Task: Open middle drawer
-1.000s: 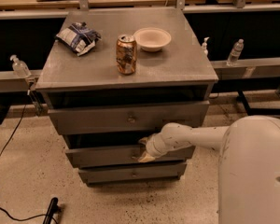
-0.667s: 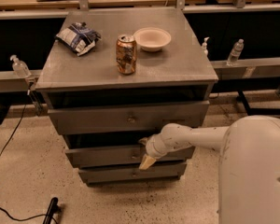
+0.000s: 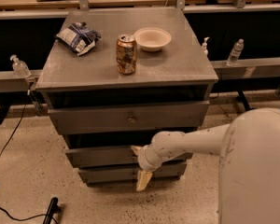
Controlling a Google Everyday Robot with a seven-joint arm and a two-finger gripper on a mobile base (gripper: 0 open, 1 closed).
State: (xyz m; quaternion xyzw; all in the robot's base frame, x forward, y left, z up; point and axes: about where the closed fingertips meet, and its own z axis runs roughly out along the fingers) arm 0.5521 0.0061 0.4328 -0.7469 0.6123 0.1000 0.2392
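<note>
Camera view | drawers (image 3: 107,118): 3 | gripper (image 3: 140,164) spread wide at middle drawer (image 3: 98,156) front | can (image 3: 126,55) 1, bowl (image 3: 152,38) 1, bag (image 3: 77,37) 1

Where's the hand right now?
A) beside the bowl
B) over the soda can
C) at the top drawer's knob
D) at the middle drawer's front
D: the hand is at the front of the middle drawer, below the top drawer and far under the soda can.

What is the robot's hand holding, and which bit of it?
Nothing. The gripper is at the front of the middle drawer, covering its centre, and is spread wide open.
</note>
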